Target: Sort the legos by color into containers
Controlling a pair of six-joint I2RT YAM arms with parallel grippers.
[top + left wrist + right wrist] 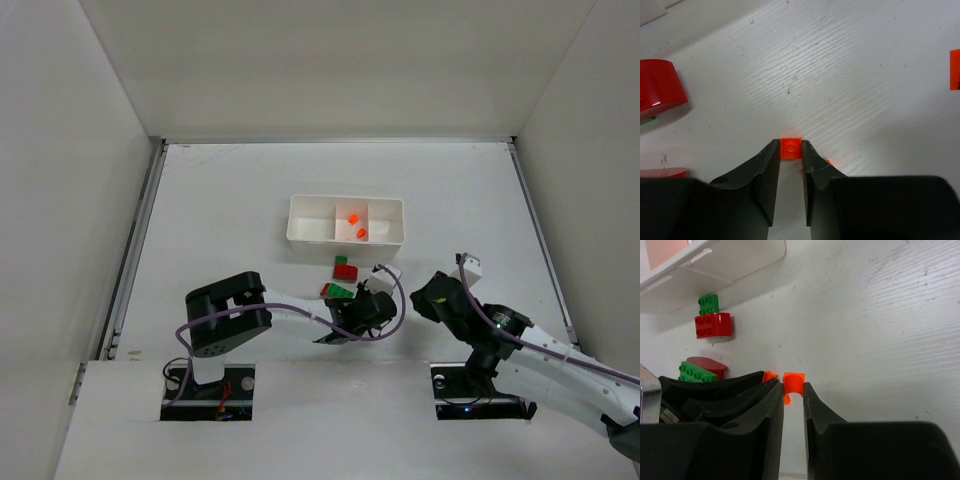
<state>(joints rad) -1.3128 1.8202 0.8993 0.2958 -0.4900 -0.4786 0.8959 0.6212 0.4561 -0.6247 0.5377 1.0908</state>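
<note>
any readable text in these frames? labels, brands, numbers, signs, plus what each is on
None can be read in any view.
white tray: no label or marking shows.
red brick and green brick: the studs are visible, but any embossing on them is too small to read.
orange piece: a faint round mark in the middle, no letters or digits.

A: Legend check: is any text, number or brand mark showing on the white tray point(310, 240), the red brick point(713, 325) or the orange piece point(790, 148)?
B: Nothing legible is showing; all three views are presenting plain surfaces, with no readable label anywhere.
</note>
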